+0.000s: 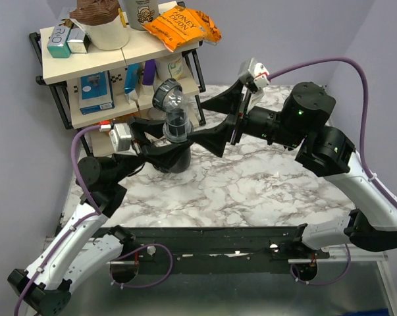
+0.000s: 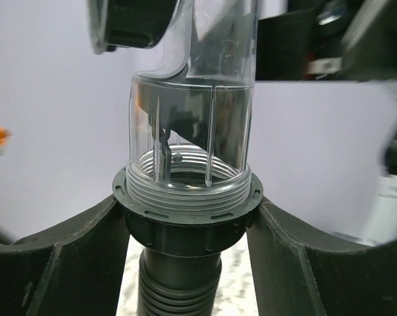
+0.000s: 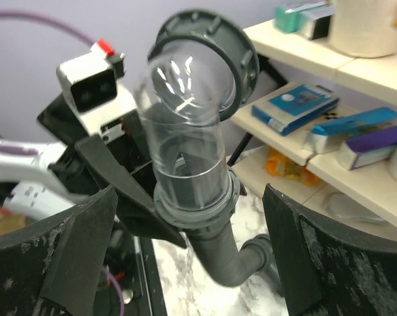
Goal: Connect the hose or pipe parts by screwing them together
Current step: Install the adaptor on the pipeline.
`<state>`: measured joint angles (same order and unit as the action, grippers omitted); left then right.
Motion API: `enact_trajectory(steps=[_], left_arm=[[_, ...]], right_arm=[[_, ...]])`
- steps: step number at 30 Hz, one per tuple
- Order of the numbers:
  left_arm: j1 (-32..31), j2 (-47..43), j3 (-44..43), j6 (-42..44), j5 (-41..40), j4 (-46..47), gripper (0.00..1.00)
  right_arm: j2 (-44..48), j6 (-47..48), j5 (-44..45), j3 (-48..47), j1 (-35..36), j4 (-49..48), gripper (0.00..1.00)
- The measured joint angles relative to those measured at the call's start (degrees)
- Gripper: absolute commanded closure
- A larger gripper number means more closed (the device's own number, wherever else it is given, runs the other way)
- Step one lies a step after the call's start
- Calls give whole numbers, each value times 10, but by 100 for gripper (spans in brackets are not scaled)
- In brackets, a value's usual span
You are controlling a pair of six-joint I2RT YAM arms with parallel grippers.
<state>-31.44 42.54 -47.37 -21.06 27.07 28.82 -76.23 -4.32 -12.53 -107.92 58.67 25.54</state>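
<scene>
— State of left fingers [image 2: 53, 263]?
— Partly open, clamped on grey ring nut [image 2: 188, 212] beneath clear pipe [image 2: 188, 125], above desk [image 1: 264, 191].
— And right fingers [image 3: 330, 250]?
— Spread wide, empty, flanking pipe. Cluttered shelf [image 1: 86, 69] just behind.

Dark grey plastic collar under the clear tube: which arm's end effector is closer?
Left. The left end effector clamps the dark grey plastic collar from both sides; the right end effector is open, its fingers spread wide of it, touching nothing.

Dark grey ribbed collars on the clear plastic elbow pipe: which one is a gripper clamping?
The lower dark grey collar, at the clear elbow's base, pinched by the left gripper. The upper collar rings its slanted top mouth, untouched.
</scene>
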Motion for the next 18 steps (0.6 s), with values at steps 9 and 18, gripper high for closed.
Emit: enact_trajectory(steps=[9, 18], left_arm=[[0, 2, -1, -92, 143, 70, 100], [0, 5, -1, -112, 185, 75, 100]], right_arm=[[0, 27, -129, 14, -6, -5, 0], [-48, 22, -204, -4, -7, -38, 18]])
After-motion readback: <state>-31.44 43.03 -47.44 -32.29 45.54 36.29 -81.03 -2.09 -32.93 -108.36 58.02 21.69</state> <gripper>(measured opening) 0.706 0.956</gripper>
